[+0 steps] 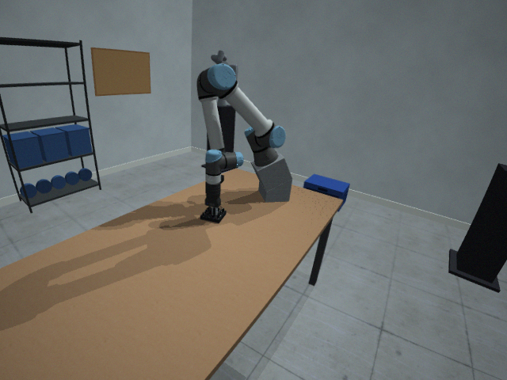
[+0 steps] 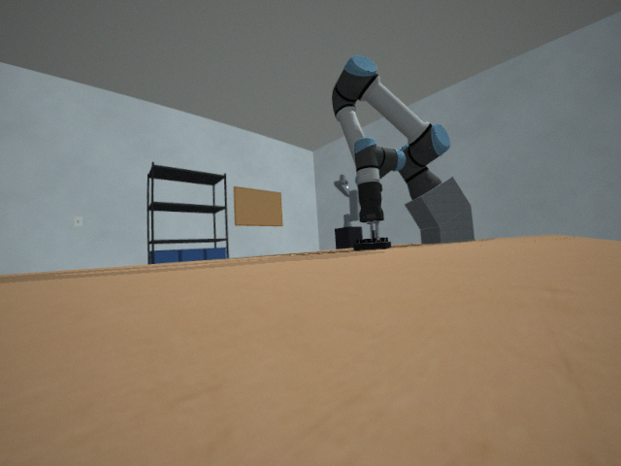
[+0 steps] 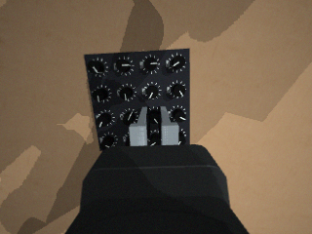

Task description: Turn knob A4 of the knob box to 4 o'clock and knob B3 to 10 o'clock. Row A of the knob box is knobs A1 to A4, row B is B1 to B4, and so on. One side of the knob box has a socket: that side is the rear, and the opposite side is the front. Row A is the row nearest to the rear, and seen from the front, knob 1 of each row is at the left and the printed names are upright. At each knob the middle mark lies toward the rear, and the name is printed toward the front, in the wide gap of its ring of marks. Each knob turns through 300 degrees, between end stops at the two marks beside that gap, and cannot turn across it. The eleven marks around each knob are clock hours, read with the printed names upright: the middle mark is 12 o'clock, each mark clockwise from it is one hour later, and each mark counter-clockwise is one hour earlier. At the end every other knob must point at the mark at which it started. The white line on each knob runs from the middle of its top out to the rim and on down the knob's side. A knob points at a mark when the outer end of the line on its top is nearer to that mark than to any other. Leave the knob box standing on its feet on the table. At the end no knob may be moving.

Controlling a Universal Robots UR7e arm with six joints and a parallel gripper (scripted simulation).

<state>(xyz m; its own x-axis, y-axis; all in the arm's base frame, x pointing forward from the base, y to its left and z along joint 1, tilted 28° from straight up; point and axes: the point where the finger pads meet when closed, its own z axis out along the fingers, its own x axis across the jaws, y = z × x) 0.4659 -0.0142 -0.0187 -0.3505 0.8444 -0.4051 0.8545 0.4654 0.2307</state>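
Note:
The black knob box [image 1: 211,219] [image 2: 372,246] [image 3: 138,53] stands on the table with four rows of knobs. The names are too blurred to read; pale prints left of the knobs in the wrist view suggest the front is left there. Knob B3 [image 3: 154,117] is then third down in the second column from the right, its line slanting to the lower right. My gripper [image 1: 214,210] [image 2: 375,234] [image 3: 154,116] points down with its fingers close on both sides of B3, shut on it. Knob A4 [image 3: 183,136] at the lower right is partly hidden by finger and gripper body.
Neighbouring knobs stand close to my fingers, with one knob [image 3: 129,116] to the left and one knob [image 3: 178,115] to the right in the wrist view. The gripper body covers the box's lower edge there. The wooden table [image 1: 172,310] [image 2: 301,350] carries the box and the arm's grey pedestal [image 1: 275,181] [image 2: 443,216].

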